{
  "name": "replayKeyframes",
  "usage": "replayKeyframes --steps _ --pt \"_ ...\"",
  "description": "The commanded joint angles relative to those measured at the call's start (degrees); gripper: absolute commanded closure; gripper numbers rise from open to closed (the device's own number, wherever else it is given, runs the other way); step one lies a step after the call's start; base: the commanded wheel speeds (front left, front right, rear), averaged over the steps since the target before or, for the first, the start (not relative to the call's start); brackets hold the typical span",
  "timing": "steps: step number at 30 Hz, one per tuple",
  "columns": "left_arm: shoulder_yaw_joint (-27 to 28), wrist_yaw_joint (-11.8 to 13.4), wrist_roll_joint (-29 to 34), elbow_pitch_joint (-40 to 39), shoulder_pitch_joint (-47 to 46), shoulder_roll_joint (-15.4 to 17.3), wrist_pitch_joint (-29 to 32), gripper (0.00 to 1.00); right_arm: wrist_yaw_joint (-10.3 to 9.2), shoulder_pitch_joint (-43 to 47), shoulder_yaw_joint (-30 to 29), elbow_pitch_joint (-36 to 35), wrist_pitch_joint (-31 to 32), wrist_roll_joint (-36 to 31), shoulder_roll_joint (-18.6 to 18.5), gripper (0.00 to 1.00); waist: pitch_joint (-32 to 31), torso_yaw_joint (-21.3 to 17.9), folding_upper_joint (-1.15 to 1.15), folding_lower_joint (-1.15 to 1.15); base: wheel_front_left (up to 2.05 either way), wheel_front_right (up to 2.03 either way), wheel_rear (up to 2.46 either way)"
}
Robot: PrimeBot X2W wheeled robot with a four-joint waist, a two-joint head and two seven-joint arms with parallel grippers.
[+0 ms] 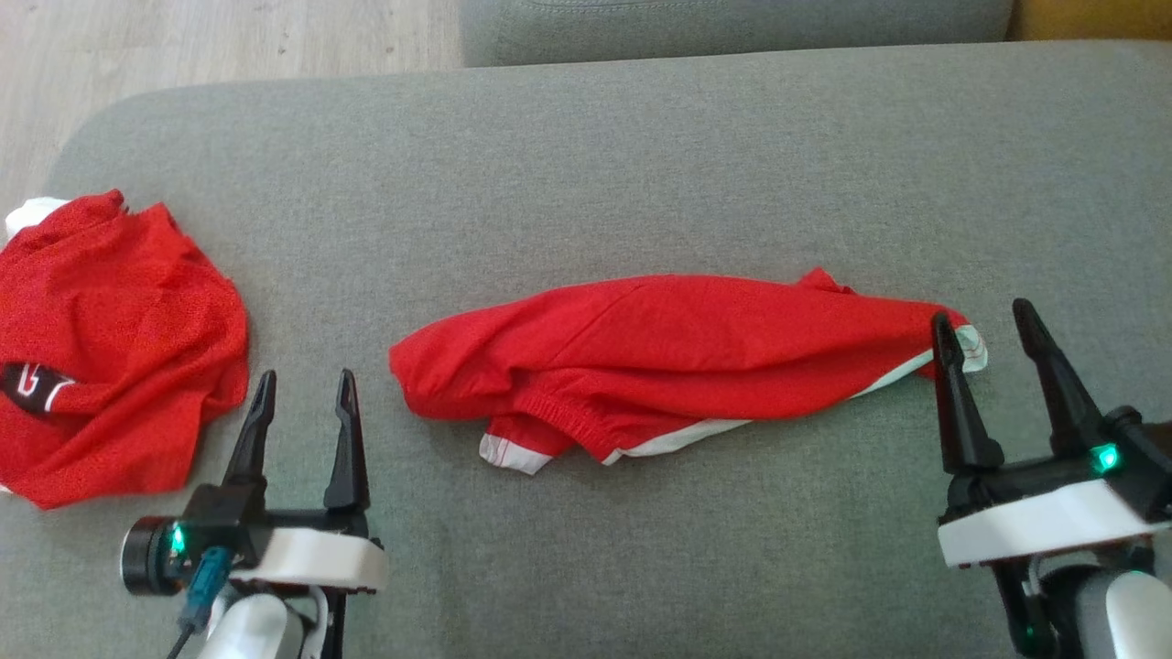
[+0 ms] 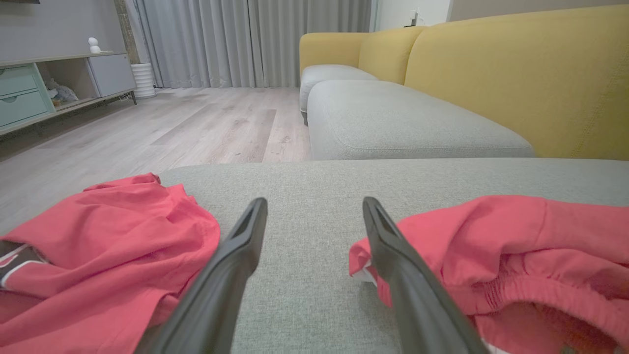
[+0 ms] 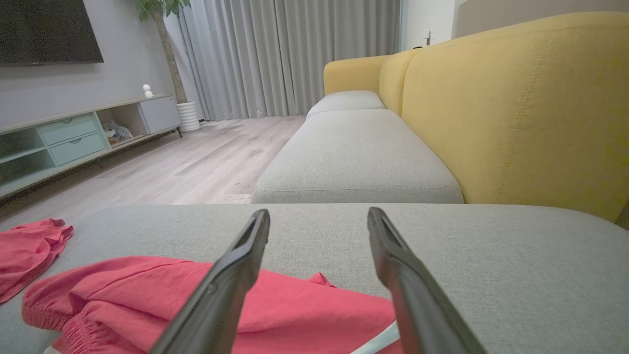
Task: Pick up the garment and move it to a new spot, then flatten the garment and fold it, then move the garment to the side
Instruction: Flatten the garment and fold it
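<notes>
Garment (image 1: 678, 357) overhead; wrist views add curtains (image 3: 295, 54), cabinet (image 3: 73, 137).

Two red garments (image 1: 678, 357) (image 1: 110, 348), two grippers (image 1: 307, 375) (image 1: 982, 311), apparently three grey seat cushions (image 3: 491, 246).

The head camera looks straight down on the grey cushion (image 1: 586, 165) from high up. Both wrist cameras sit low — just above the cushion — and face across it toward the yellow sofa (image 2: 516, 73) and the curtains (image 2: 245, 39). All three see the red garment (image 1: 678, 357) in the middle.
</notes>
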Motion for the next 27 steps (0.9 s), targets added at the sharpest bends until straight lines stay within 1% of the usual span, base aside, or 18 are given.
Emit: replayKeyframes --steps 1,8,11,12,15,18,20,23,25,27 --pt "2.5 0.5 0.4 -2.3 -1.1 1.4 -0.1 0.0 -0.04 -1.5 1.0 -2.8 0.3 0.2 -0.1 0.0 0.0 -0.1 0.0 0.0 0.0 0.0 0.0" --pt "2.0 1.3 0.6 -3.5 -0.8 1.7 0.5 0.0 -0.04 -1.5 0.8 -3.1 0.9 0.8 0.4 0.0 0.2 0.1 0.0 0.0 0.0 0.0 0.0" --pt "0.3 0.0 -0.4 -4.1 -0.9 0.8 3.5 0.0 -0.04 -1.5 0.9 -2.8 1.4 1.0 0.5 0.0 0.3 0.2 0.0 0.0 0.0 0.0 0.0" --pt "0.3 0.0 -0.4 -4.1 -0.9 0.8 3.5 0.0 -0.04 -1.5 0.9 -2.8 1.4 1.0 0.5 0.0 0.3 0.2 0.0 0.0 0.0 0.0 0.0" --pt "-4.6 -3.3 -0.7 -4.7 -1.5 -0.7 8.5 0.0 -0.04 -1.4 0.9 -2.7 1.9 1.0 0.5 0.0 0.5 0.2 0.0 0.0 0.0 0.0 0.0" --pt "-10.8 -7.2 -1.1 -4.7 -2.2 -3.5 14.0 0.0 -0.04 -1.6 0.8 -2.6 2.4 1.1 0.5 0.0 1.0 0.1 0.0 0.0 0.0 0.0 0.0" --pt "-14.0 -9.3 -1.8 -3.7 -2.7 -5.5 16.8 0.0 -0.04 -1.8 0.9 -2.6 2.6 1.2 0.5 0.0 1.4 -0.2 0.0 0.0 0.0 0.0 0.0" --pt "-16.9 -11.3 -2.9 -0.5 -3.9 -7.4 19.4 0.0 -0.04 -2.3 1.3 -2.4 2.7 1.7 0.6 0.0 2.1 -0.9 0.0 0.0 0.0 0.0 0.0" --pt "-17.6 -11.9 -3.5 2.3 -5.0 -8.3 19.7 0.0 -0.04 -2.5 1.6 -2.1 2.7 1.9 0.7 0.0 2.3 -1.6 0.0 0.0 0.0 0.0 0.0" --pt "-17.8 -11.8 -3.9 4.9 -6.3 -8.9 18.9 0.0 -0.04 -2.7 1.6 -1.7 2.6 2.2 0.7 0.0 2.5 -2.2 0.0 0.0 0.0 0.0 0.0"
